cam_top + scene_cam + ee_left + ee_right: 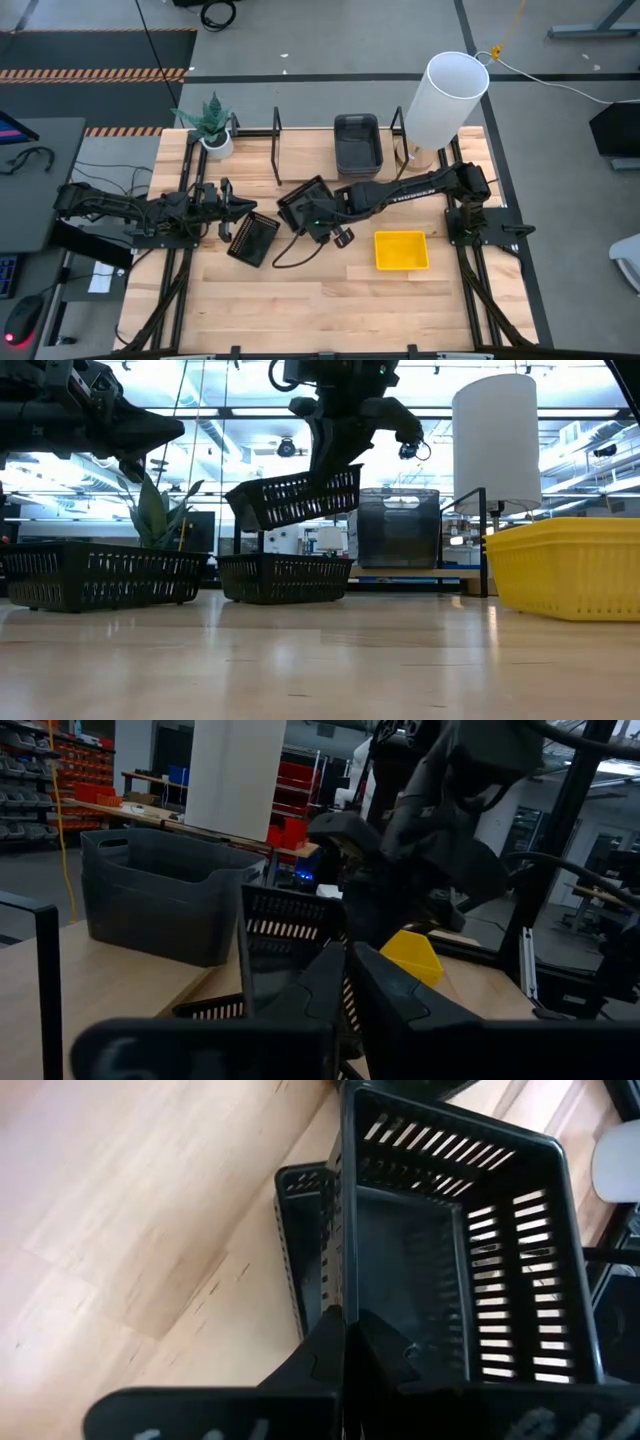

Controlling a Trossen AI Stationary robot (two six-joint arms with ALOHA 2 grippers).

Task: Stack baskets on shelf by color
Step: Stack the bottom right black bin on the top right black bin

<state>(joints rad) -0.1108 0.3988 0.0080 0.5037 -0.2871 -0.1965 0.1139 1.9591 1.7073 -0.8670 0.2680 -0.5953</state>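
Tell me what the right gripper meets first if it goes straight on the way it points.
The right gripper points down, shut on a black basket. That basket would likely land first on the second black basket right below it, seemingly a little offset; depth is unclear.

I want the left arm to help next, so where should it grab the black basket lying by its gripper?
Take the black slatted basket by its thin upright rim, from above. It sits flat and open-topped on the table, just beside the left gripper, so one finger can drop inside the wall.
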